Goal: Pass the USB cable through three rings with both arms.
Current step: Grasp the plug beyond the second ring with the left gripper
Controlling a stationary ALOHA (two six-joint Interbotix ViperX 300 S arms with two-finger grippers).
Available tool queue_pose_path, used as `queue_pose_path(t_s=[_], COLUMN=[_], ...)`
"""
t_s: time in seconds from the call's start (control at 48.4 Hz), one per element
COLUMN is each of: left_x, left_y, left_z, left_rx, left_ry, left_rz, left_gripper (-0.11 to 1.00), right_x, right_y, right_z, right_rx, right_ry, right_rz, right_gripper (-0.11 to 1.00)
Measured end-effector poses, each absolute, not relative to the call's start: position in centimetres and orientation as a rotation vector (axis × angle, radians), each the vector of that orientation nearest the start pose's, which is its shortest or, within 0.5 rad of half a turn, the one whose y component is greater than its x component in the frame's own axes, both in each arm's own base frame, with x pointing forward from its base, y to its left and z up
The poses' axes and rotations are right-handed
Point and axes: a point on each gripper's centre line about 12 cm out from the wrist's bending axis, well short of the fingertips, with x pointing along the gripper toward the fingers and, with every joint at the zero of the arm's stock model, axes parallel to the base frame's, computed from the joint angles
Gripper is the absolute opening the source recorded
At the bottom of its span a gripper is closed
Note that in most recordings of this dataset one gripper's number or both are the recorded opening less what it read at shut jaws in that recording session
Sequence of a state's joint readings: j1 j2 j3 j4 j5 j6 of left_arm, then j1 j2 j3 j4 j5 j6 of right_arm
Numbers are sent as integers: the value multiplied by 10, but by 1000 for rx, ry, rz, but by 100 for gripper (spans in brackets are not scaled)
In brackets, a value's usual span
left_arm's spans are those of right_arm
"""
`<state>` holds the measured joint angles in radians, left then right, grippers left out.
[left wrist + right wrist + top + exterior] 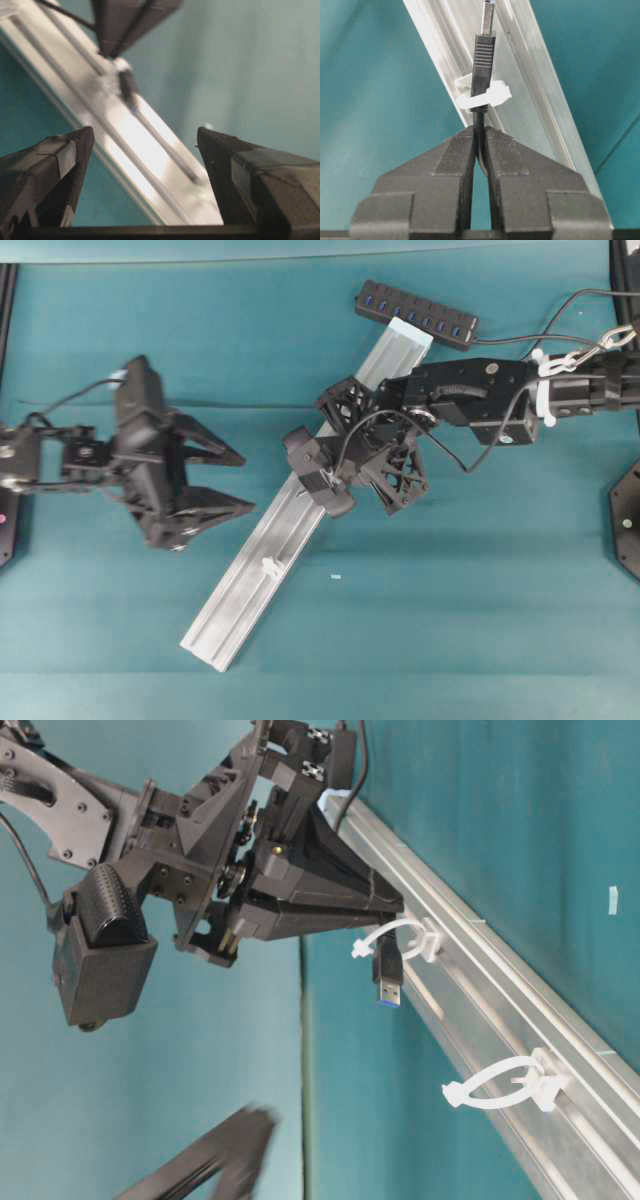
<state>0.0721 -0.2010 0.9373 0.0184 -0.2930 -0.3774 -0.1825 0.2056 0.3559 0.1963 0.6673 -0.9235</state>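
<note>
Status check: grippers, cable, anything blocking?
Right gripper shut on USB cable, plug through one ring. Left gripper open, beside rail. Nothing blocking.

Overhead: right arm [470, 390] covers the rail's [250, 580] middle, so only one ring [270, 566] shows. Left wrist view: plug [127, 87] blurred, probably through a ring. Left tool [200, 1165] smeared, cut off at table level.

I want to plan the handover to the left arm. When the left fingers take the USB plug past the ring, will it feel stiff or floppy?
The USB plug looks rigid, probably easy to pinch. The thin cable behind it likely bends, so it may sag once released.
</note>
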Motion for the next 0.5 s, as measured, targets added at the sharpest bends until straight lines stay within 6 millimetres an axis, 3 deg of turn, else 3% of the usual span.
queue_pose_path(t_s=[0.248, 0.496], left_x=[347, 367], left_y=[36, 29], left_z=[159, 146], left_rx=[-378, -378], left_ry=[435, 457], left_rz=[178, 158], left_gripper=[90, 90], right_x=[412, 412], right_y=[-59, -59], right_z=[140, 140], right_rx=[-460, -453], right_ry=[1127, 1123], right_rz=[395, 393], right_gripper=[8, 8])
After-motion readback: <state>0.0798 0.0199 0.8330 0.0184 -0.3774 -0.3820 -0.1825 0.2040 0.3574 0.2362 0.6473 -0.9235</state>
